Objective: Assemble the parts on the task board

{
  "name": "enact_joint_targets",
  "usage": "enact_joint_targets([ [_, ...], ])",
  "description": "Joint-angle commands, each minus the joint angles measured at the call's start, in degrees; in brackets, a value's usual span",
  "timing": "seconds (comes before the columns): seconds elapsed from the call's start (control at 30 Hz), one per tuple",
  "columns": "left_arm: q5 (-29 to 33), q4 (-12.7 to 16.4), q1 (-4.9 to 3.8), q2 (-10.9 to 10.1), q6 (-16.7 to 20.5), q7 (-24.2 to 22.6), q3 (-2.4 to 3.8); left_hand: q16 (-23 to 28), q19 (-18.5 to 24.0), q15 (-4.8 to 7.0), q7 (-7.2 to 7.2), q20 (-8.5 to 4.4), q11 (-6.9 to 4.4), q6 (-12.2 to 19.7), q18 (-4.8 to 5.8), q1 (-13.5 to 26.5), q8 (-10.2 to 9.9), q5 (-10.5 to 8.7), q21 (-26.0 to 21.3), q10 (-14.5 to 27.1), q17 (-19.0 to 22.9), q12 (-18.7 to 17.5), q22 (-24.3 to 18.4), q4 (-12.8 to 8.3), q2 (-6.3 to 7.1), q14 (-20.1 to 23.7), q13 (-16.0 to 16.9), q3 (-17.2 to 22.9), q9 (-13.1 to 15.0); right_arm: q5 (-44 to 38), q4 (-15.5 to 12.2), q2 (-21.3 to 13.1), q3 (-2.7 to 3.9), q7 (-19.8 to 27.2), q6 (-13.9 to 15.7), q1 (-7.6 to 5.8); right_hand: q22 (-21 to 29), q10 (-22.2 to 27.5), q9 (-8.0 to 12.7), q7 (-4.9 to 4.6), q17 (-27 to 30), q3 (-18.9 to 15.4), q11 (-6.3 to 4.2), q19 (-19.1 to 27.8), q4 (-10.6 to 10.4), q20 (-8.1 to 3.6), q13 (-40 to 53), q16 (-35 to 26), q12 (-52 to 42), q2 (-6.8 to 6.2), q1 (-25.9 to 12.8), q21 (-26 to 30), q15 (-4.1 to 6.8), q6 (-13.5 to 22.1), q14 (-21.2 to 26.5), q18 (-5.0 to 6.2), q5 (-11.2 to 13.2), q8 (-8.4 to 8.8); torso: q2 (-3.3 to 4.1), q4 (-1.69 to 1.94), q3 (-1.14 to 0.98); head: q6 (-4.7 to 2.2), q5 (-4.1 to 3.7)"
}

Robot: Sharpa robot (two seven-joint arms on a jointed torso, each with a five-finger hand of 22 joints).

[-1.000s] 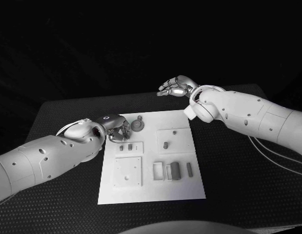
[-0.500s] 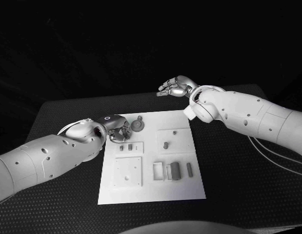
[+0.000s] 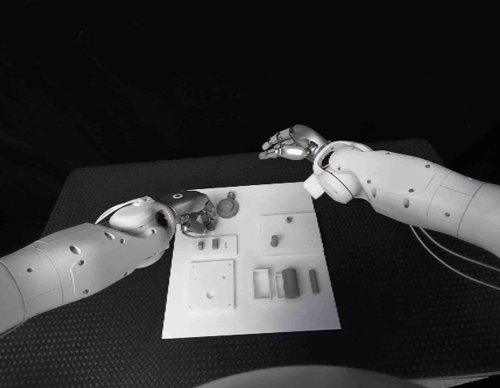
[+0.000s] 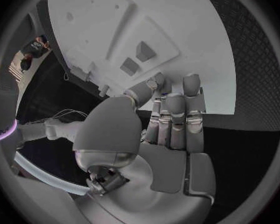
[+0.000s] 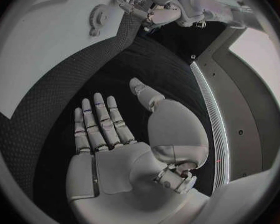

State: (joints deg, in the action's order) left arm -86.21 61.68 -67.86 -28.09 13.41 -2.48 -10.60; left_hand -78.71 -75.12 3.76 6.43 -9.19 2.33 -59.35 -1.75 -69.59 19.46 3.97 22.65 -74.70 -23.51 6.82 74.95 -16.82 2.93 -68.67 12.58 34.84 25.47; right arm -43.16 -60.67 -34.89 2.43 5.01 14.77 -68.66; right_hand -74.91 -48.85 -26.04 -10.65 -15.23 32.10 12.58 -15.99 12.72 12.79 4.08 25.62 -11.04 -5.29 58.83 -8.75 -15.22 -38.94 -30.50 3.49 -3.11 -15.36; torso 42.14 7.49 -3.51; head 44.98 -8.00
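The left hand (image 3: 194, 218) is seen at the far-left corner of the task board (image 3: 250, 315), its fingers curled together; whether a part is held cannot be told. Just beyond its fingertips a gear-like part (image 3: 228, 208) lies. A clumsy close could nudge this part or the two small parts (image 3: 210, 242) beside the hand out of place. Two upright parts (image 3: 286, 283) are counted further right. The right hand (image 3: 287, 145) hangs empty, fingers apart, over the tabletop (image 3: 413, 323) beyond the board.
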Motion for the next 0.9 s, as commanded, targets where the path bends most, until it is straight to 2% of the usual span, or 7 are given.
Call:
enact_joint_targets([
  [0.03,0.7,0.1,0.30,0.0,0.0,-1.2,-0.21,-0.3,-0.1,0.27,0.06,-0.31,0.11,-0.5,-3.52,0.8,0.3,0.13,0.4,-0.3,-0.1,-0.3,1.3,0.2,-0.16,0.0,0.1,-0.3,0.1,-0.1,0.0,0.1,0.02,0.7,-0.6,0.01,-0.7,-0.3,0.1,-3.05,-0.1,-0.2,0.10,-0.4,-0.3,-0.03,-0.1,-0.3,0.4,0.12,-0.6,0.2,-0.47,0.6,0.0,-0.66,0.3,-0.26,-0.02,-0.01,0.00,-0.10,0.03],
  [0.13,1.2,-0.1,0.30,0.0,-0.1,-1.0,-0.21,-0.2,0.1,0.22,0.15,-0.35,0.16,-0.2,-3.52,1.0,0.2,0.15,0.3,-0.1,0.0,-0.6,1.3,0.1,0.37,0.2,0.1,-0.8,0.0,-0.1,0.0,0.0,0.02,0.7,-0.6,0.01,-0.7,-0.3,0.1,-3.05,-0.1,-0.2,0.10,-0.4,-0.3,-0.03,-0.1,-0.3,0.4,0.11,-0.6,0.2,-0.47,0.6,0.0,-0.66,0.3,-0.26,-0.02,-0.01,-0.01,-0.17,0.04],
  [0.27,1.8,-0.2,0.29,-0.1,0.0,-0.5,-0.21,0.2,0.9,-0.12,1.15,-0.14,0.52,2.4,-3.38,0.7,-1.2,0.07,0.0,0.7,0.0,-1.3,1.2,0.1,1.46,0.9,0.0,-1.4,-0.5,-0.1,0.0,0.0,0.02,0.7,-0.7,0.01,-0.7,-0.3,0.1,-3.06,-0.1,-0.2,0.10,-0.4,-0.3,-0.03,-0.1,-0.3,0.4,0.09,-0.6,0.2,-0.48,0.6,0.0,-0.66,0.3,-0.26,-0.03,0.04,0.01,-0.10,0.00],
  [0.33,2.1,-0.4,0.28,-0.2,0.1,-0.5,-0.21,0.3,1.5,-0.56,2.06,0.18,1.00,4.3,-3.31,1.5,-2.2,-0.03,-0.2,1.7,0.0,-2.0,1.2,0.1,2.69,1.5,-0.2,-2.8,-1.0,-0.1,0.0,0.0,0.02,0.7,-0.6,0.01,-0.7,-0.3,0.1,-3.06,-0.1,-0.2,0.11,-0.4,-0.3,-0.02,-0.1,-0.3,0.4,0.09,-0.6,0.2,-0.48,0.6,0.0,-0.66,0.3,-0.26,-0.04,0.04,0.02,-0.08,-0.01],
  [0.47,2.5,-0.5,0.27,-0.3,0.0,-0.3,-0.21,0.2,2.1,-1.25,3.03,0.76,1.71,6.7,-3.59,2.0,-3.4,-0.45,-0.5,3.6,-0.1,-3.0,1.1,0.1,3.80,2.3,-0.5,-5.1,-1.4,-0.1,0.0,-0.1,0.02,0.6,-0.7,0.01,-0.7,-0.3,0.1,-3.07,-0.1,-0.2,0.12,-0.4,-0.3,-0.02,-0.1,-0.3,0.4,0.08,-0.6,0.3,-0.49,0.6,0.0,-0.66,0.3,-0.26,-0.04,0.02,0.01,-0.07,-0.05],
  [0.7,2.6,-0.6,0.27,-0.3,0.2,-0.1,-0.21,0.1,2.7,-1.91,3.40,1.57,2.35,9.2,-4.24,1.4,-4.3,-0.43,-1.1,5.3,-0.1,-3.0,1.0,0.1,3.84,3.3,-0.6,-7.6,-1.9,-0.1,0.0,-0.1,0.02,0.4,-1.0,0.01,-0.5,-0.3,0.1,-3.07,-0.1,-0.2,0.13,-0.4,-0.3,-0.02,-0.1,-0.3,0.4,0.04,-0.7,0.3,-0.50,0.6,0.0,-0.66,0.3,-0.25,0.00,0.01,0.02,-0.06,-0.14],
  [0.9,2.6,-0.7,0.27,-0.6,0.4,0.3,-0.20,0.1,2.8,-2.09,3.56,1.75,2.53,9.9,-4.35,1.2,-4.5,-0.42,-1.3,5.8,-0.1,-3.0,1.0,0.1,4.01,3.5,-0.6,-8.1,-1.9,-0.1,0.0,-0.3,0.02,0.4,-1.0,0.01,-0.3,-0.3,0.1,-3.08,-0.1,-0.2,0.14,-0.3,-0.3,-0.01,-0.1,-0.3,0.4,0.04,-0.7,0.4,-0.51,0.6,0.0,-0.67,0.3,-0.25,-0.02,0.02,0.03,-0.10,-0.19],
])
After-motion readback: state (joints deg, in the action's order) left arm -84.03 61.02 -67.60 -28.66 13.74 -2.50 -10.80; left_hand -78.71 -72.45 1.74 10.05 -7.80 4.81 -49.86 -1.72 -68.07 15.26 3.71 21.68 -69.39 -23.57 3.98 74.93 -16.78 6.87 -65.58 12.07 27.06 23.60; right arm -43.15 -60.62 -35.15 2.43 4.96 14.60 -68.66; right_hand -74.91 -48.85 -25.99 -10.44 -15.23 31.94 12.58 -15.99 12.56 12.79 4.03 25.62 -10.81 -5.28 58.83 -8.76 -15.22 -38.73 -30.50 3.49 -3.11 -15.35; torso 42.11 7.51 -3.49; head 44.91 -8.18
